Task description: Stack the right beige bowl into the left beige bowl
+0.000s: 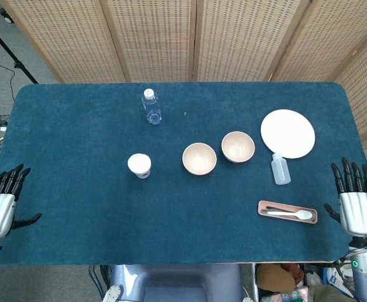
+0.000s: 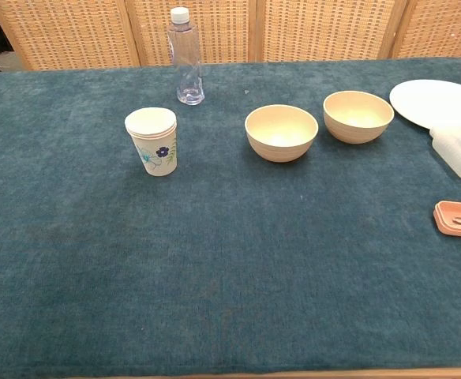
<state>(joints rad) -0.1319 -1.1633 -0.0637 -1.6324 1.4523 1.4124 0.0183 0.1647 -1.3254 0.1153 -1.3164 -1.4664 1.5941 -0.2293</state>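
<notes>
Two beige bowls stand side by side near the table's middle, both upright and empty. The left beige bowl (image 1: 199,158) (image 2: 281,133) sits slightly nearer me than the right beige bowl (image 1: 237,147) (image 2: 358,116); a small gap separates them. My left hand (image 1: 1,202) hovers at the table's left front edge, fingers spread, holding nothing. At the right front edge is my right hand (image 1: 357,202), fingers apart and empty. Both hands are far from the bowls. The chest view shows neither hand.
A paper cup (image 1: 139,165) (image 2: 152,140) stands left of the bowls, a clear water bottle (image 1: 151,106) (image 2: 184,56) behind it. Right of the bowls lie a white plate (image 1: 288,133) (image 2: 442,104), a small squeeze bottle (image 1: 280,168) (image 2: 459,150), and a pink tray (image 1: 288,212) (image 2: 457,218) holding a white spoon (image 1: 291,215).
</notes>
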